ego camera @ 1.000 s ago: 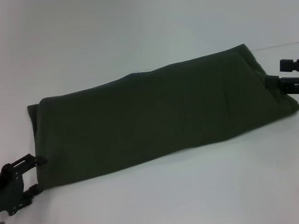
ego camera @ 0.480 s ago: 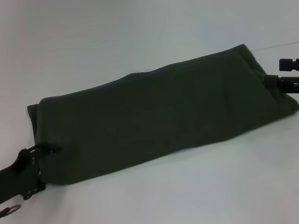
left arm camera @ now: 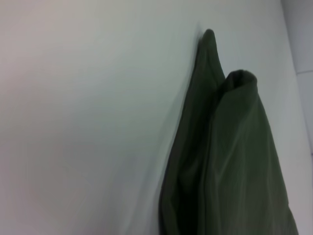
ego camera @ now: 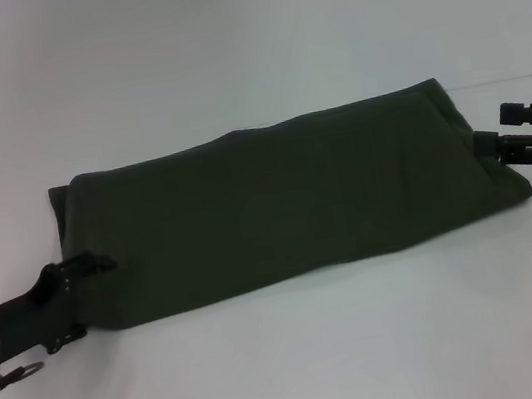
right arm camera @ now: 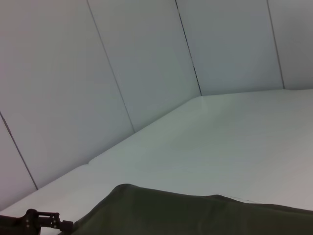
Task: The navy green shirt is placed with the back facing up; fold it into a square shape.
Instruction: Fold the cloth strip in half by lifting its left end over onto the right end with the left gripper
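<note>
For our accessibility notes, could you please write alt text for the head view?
A dark olive-green shirt, folded into a long band, lies across a white table. The left gripper is at its near left corner, and the right gripper is at its right end with fingers spread.

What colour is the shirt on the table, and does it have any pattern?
The shirt is plain dark olive green, with no visible pattern; the head view shows it best.

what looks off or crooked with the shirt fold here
The navy green shirt lies as a long folded band, slanted across the table, not square. Left gripper and right gripper sit at its ends. Nothing damaged.
</note>
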Action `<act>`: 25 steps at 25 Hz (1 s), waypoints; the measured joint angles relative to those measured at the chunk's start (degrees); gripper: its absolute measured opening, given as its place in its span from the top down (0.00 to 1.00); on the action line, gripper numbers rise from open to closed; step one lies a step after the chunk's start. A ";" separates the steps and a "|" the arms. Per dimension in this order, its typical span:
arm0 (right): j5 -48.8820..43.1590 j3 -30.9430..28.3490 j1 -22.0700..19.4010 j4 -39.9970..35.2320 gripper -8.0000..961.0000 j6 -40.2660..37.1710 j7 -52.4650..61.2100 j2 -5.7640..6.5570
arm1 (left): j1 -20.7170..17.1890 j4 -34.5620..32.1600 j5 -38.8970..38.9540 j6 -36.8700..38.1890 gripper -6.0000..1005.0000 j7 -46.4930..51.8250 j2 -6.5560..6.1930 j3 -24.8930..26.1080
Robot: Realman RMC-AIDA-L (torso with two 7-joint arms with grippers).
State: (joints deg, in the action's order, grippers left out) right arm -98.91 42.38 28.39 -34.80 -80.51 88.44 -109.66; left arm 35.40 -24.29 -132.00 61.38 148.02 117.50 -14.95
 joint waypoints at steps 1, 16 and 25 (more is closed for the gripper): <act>-0.01 -0.01 0.01 0.00 0.05 0.00 0.00 0.00 | 0.06 -0.01 -0.01 0.00 0.30 0.08 0.00 -0.34; -0.06 -0.02 0.26 0.00 0.06 0.01 0.25 0.00 | 0.35 -0.19 0.04 -0.01 0.60 -0.24 0.00 -0.87; -0.06 0.02 0.26 0.00 0.06 0.05 0.01 -0.21 | 0.43 -0.27 0.19 -0.29 0.64 -1.61 0.02 -1.34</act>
State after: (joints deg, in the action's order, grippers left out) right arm -98.96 42.40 28.65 -34.81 -80.46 88.45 -109.87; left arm 35.84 -24.55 -131.81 61.09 146.41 117.52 -16.30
